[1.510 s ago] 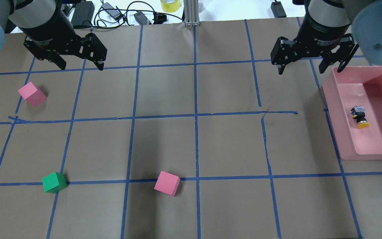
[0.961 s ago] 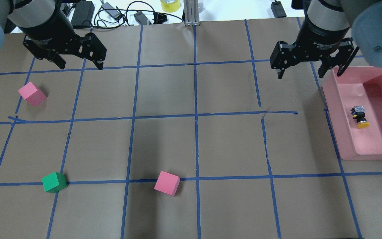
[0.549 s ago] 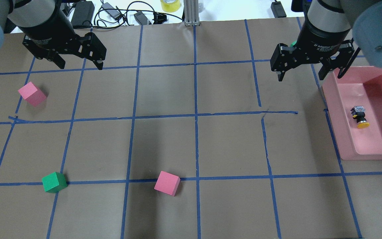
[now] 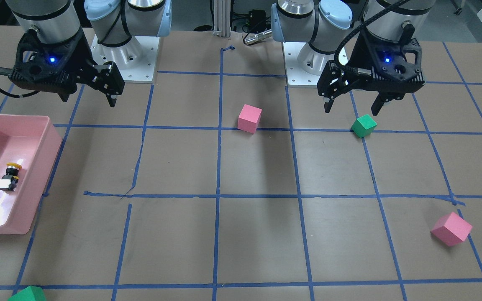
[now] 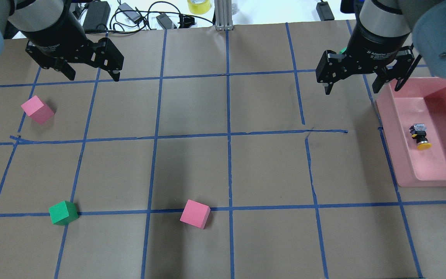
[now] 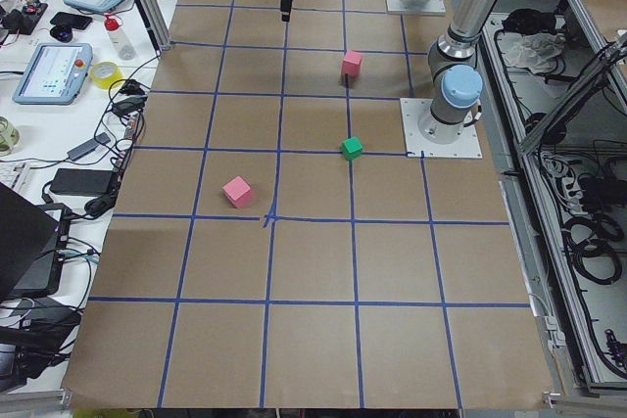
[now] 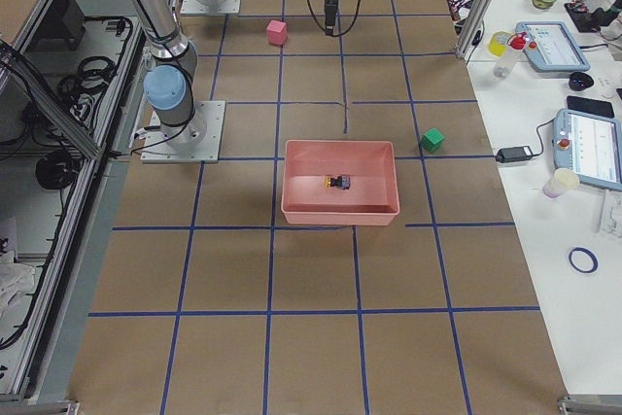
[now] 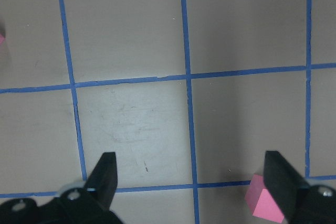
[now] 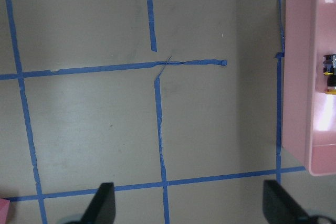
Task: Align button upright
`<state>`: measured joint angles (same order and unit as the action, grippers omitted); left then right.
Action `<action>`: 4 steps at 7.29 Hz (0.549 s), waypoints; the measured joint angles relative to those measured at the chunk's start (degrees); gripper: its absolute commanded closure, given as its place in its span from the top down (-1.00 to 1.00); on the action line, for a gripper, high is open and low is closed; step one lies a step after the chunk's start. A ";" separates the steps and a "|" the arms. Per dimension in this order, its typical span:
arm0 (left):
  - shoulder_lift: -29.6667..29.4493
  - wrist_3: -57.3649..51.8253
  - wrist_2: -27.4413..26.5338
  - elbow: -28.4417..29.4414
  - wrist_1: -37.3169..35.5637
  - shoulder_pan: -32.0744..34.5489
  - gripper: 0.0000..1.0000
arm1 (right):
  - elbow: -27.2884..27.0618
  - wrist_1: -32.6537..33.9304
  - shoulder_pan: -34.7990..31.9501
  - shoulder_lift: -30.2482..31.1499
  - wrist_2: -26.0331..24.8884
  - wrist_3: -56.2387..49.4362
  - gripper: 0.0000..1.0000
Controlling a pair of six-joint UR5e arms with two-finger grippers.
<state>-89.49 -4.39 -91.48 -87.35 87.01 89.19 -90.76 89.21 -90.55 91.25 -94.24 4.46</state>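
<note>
The button (image 5: pixel 421 137) lies on its side inside the pink bin (image 5: pixel 391 135) at the table's right, with its yellow cap toward the near edge. It also shows in the front view (image 4: pixel 10 177), the right side view (image 7: pixel 340 182) and at the right edge of the right wrist view (image 9: pixel 329 72). My right gripper (image 5: pixel 351 87) is open and empty and hangs above the table just left of the bin's far corner. My left gripper (image 5: pixel 93 75) is open and empty at the far left.
A pink cube (image 5: pixel 37 109) lies below my left gripper. A green cube (image 5: pixel 63 212) and another pink cube (image 5: pixel 195 214) lie near the front. A further green cube (image 4: pixel 27 294) lies beyond the bin. Cables lie past the far edge.
My right gripper has shifted slightly toward the bin and turned a little. The left gripper, the button and the cubes have not moved.
</note>
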 measured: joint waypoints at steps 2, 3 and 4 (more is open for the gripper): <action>0.00 0.00 0.02 -0.01 0.20 0.00 1.00 | -0.19 0.19 0.17 -0.47 -0.17 0.06 1.00; -0.01 0.00 0.10 -0.01 0.27 -0.01 1.00 | -0.22 0.89 0.55 -0.60 -0.45 -0.11 1.00; -0.01 0.00 0.05 0.00 0.31 -0.04 1.00 | -0.22 1.59 1.09 -0.70 -0.62 -0.44 1.00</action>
<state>-89.50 -4.39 -91.42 -87.35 87.33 89.15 -90.98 90.81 -89.47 90.55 -94.86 4.02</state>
